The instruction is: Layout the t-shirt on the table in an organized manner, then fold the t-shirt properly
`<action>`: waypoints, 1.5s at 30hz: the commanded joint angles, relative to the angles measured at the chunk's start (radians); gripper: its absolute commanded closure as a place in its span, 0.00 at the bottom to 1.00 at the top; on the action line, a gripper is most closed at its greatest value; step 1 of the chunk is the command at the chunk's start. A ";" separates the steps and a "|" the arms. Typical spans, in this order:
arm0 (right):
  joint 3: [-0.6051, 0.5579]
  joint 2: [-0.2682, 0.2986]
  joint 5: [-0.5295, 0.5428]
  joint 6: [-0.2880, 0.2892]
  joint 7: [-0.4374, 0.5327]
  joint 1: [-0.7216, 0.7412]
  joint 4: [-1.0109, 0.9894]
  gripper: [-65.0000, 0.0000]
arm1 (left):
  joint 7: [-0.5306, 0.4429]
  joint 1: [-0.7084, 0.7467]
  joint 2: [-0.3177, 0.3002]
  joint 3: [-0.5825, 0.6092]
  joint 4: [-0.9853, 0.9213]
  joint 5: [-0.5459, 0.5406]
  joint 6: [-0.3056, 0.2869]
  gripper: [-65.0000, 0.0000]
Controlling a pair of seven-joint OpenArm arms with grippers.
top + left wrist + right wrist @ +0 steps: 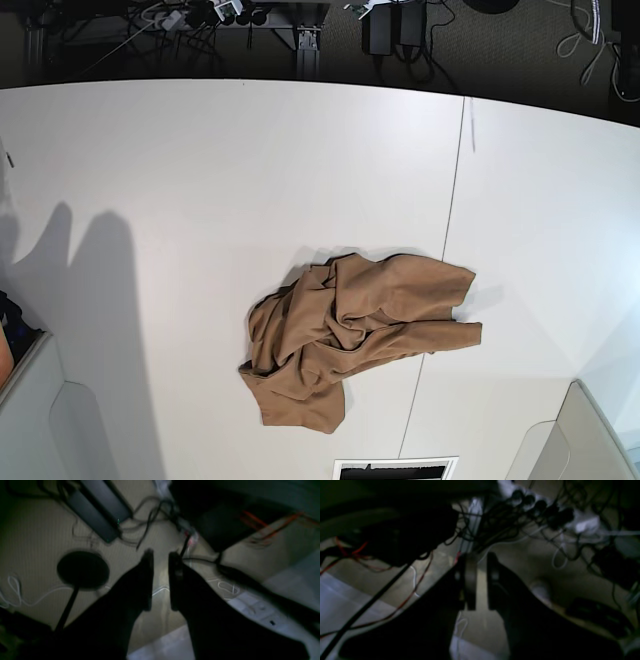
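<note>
White table [200, 200], crumpled t-shirt [350, 330]

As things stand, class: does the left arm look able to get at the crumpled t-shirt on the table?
Probably yes. The t-shirt lies bunched in the open on the table, with nothing on or around it. The left end effector holds nothing and looks out past the table edge, so it must first travel over.

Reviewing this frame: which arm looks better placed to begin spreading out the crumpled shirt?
Marginally the left. The t-shirt lies bunched near the table seam, spilling toward the base view's right, the left arm's side. Both wrist cameras show only floor, so neither gripper is near it.
</note>
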 commanded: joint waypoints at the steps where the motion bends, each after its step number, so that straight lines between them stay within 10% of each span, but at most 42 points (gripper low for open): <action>1: 0.000 0.016 0.006 0.022 0.011 -0.031 0.048 0.90 | -0.005 0.027 -0.010 0.000 0.041 -0.003 -0.003 0.79; 22: 0.002 0.284 0.103 0.053 0.002 -0.534 1.090 0.90 | 0.070 0.499 -0.182 -0.373 1.133 0.022 -0.003 0.78; 29: 0.014 0.295 0.104 0.052 -0.002 -0.418 1.249 0.89 | 0.111 0.500 -0.303 -0.437 1.406 -0.055 -0.001 0.41; 36: 0.014 0.246 0.220 0.027 -0.042 -0.126 1.249 0.62 | 0.094 0.287 -0.393 -0.439 1.419 -0.113 0.049 0.41; 45: 0.014 -0.015 0.254 0.017 -0.167 0.205 1.094 0.55 | 0.074 -0.163 -0.390 -0.408 1.101 -0.254 0.014 0.41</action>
